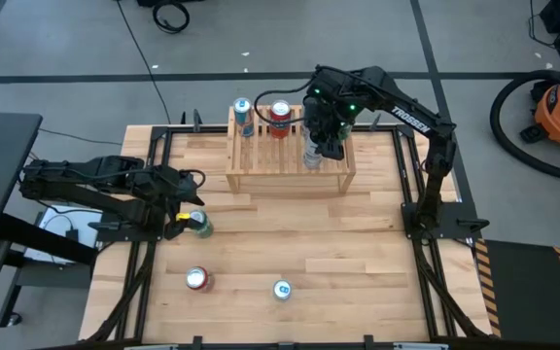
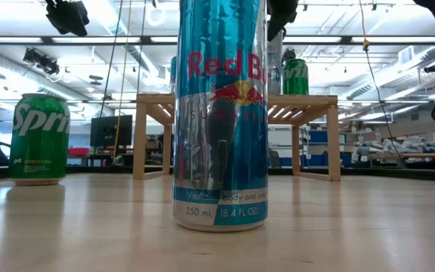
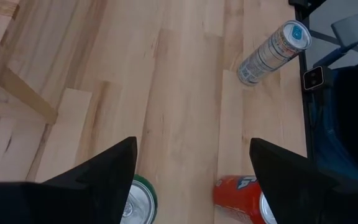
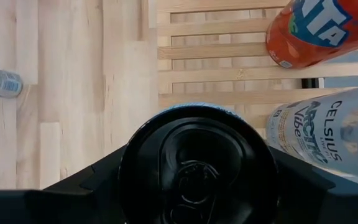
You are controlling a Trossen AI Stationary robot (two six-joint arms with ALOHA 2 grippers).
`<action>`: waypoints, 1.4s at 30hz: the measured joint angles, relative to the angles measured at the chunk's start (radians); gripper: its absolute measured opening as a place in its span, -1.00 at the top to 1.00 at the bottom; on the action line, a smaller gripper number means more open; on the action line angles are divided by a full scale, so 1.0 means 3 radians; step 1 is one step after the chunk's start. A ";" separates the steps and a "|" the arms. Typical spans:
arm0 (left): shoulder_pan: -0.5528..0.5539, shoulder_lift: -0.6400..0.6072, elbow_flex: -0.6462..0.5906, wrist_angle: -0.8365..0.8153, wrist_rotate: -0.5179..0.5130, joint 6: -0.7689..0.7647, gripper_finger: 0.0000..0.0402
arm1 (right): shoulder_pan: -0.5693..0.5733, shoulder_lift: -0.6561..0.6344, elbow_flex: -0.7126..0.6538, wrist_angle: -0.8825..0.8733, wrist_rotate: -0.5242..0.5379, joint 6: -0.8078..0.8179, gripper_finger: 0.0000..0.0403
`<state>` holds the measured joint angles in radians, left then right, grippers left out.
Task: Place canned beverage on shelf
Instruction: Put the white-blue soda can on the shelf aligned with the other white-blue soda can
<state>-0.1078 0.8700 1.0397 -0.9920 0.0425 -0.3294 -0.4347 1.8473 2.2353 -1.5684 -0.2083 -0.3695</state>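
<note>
The light wooden shelf [image 1: 290, 160] stands at the table's far side. On its slats stands a whitish-silver can with a dark top [image 2: 295, 75], and my right gripper [image 4: 194, 180] is partly open around it from above. An orange Fanta can [image 4: 309, 31] and a white Celsius can [image 4: 328, 137] also stand on the shelf. At the table's left, my left gripper [image 3: 194, 180] hovers open, with nothing between its fingers. It is just above a green Sprite can [image 1: 199, 225]. My right gripper has the whitish-silver can's upper end [image 4: 194, 115] between its two fingers, one on each side of the dark top. The fingers point steeply down from above. The can stands upright with its base on the shelf's slats [image 2: 300, 97].
A red can [image 1: 197, 279] and a slim blue Red Bull can [image 1: 282, 289] stand near the table's near edge. Bare wood lies between them and the shelf. Black frame rails [image 1: 154, 194] run along the table's sides.
</note>
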 joint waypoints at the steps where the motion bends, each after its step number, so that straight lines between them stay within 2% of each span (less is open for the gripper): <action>1: 0.0000 0.0000 0.0000 0.0000 0.0000 0.0000 -0.56 | 0.0000 0.0000 0.0000 0.0000 -0.0001 -0.0019 -0.51; 6: 0.0000 0.0000 0.0000 0.0000 0.0000 0.0000 -0.56 | -0.0003 0.0000 -0.0004 -0.0008 -0.0001 -0.0065 -0.58; 15: 0.0000 0.0000 0.0000 0.0000 0.0000 0.0001 -0.56 | -0.0003 0.0000 -0.0004 0.0191 0.0082 -0.0165 -0.60; 21: 0.0000 0.0000 0.0000 0.0000 0.0000 0.0003 -0.56 | -0.0003 0.0000 0.0020 0.0126 0.0115 -0.0177 -0.60; 30: 0.0000 0.0000 0.0000 0.0000 0.0000 0.0005 -0.56 | -0.0005 -0.0004 0.0384 0.0089 0.0115 -0.0177 -0.60; 42: 0.0000 0.0000 0.0000 0.0000 0.0000 0.0029 -0.56 | 0.0008 -0.0360 0.0398 0.0135 0.0219 0.0006 -0.60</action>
<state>-0.1079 0.8700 1.0397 -0.9920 0.0425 -0.3206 -0.4322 1.7394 2.3547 -1.5280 -0.1426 -0.3675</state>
